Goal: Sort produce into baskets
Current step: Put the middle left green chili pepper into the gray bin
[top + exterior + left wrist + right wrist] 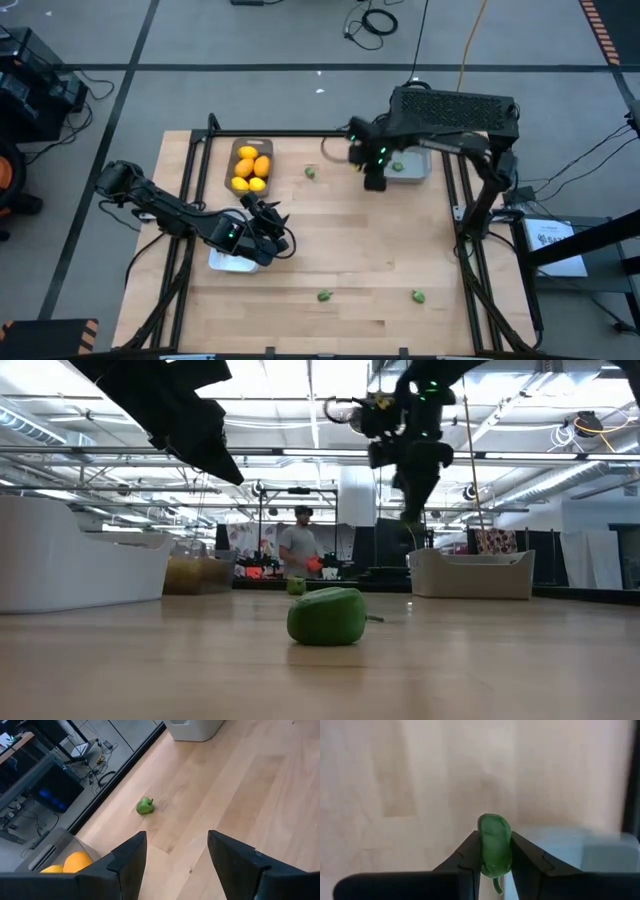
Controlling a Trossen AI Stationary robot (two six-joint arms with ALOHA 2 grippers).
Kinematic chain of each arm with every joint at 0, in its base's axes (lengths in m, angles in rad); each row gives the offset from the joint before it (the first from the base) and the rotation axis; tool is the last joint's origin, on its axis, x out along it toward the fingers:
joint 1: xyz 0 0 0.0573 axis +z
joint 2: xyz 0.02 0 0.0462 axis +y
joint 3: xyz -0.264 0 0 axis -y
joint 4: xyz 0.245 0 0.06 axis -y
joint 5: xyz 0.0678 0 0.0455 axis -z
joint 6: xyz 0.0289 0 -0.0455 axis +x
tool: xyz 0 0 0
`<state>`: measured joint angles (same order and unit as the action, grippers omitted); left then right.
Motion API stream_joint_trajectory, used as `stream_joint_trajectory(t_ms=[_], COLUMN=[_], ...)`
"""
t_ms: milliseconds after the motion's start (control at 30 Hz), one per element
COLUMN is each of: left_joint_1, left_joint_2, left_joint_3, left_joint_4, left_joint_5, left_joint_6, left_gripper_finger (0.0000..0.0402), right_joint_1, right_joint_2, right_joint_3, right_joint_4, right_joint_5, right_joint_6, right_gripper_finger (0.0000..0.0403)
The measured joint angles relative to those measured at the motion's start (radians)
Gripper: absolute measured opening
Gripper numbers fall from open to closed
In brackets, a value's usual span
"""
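My right gripper (374, 183) is shut on a small green piece (495, 844), held above the table beside the pale grey bin (410, 168), which holds another green piece (398, 167). My left gripper (268, 213) is open and empty (175, 840), above the white tray (232, 262). Yellow-orange lemons (251, 167) lie in the grey-brown tray (237, 150). Three green pieces lie loose on the table: one at the far middle (311, 172), which also shows in the left wrist view (145, 806), and two near the front edge (324, 295) (418, 296). No red berries show. My right gripper pinches the green piece by its two sides (485, 851) between its two fingers. The fingers point down from above. The piece is lifted clear of the table, next to the bin's edge (560, 845).
A black box with vents (455, 108) sits at the far right, behind the bin. The bare wooden table (350, 250) lies between the trays. In the low view a green piece (325, 616) lies close in front, and a person (298, 548) stands far behind the table.
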<state>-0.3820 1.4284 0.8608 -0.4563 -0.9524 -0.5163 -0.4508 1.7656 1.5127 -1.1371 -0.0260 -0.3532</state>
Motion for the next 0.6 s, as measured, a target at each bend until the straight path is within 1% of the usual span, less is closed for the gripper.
stream_joint_trajectory(t_ms=[133, 267, 367, 467, 600], left_joint_1=[0.0, 0.0, 0.0, 0.0, 0.0], left_joint_2=[0.0, 0.0, 0.0, 0.0, 0.0], left_joint_3=[0.0, 0.0, 0.0, 0.0, 0.0], left_joint_4=[-0.001, -0.001, 0.0, 0.001, 0.003], left_joint_5=[0.0, 0.0, 0.0, 0.0, 0.0], left_joint_6=[0.0, 0.0, 0.0, 0.0, 0.0], left_gripper_finger=[0.0218, 0.0218, 0.0218, 0.0218, 0.0218], right_joint_1=[-0.122, -0.211, -0.247, -0.267, -0.278], right_joint_2=[-0.062, -0.079, -0.079, -0.079, -0.079], right_joint_3=[-0.056, -0.123, -0.168, -0.2, -0.204], right_joint_4=[0.015, 0.038, 0.049, 0.073, 0.079], right_joint_5=[0.0, 0.001, 0.005, 0.06, 0.126], right_joint_6=[0.114, 0.278, 0.324, 0.342, 0.402], right_gripper_finger=[0.0075, 0.0075, 0.0075, 0.0075, 0.0075])
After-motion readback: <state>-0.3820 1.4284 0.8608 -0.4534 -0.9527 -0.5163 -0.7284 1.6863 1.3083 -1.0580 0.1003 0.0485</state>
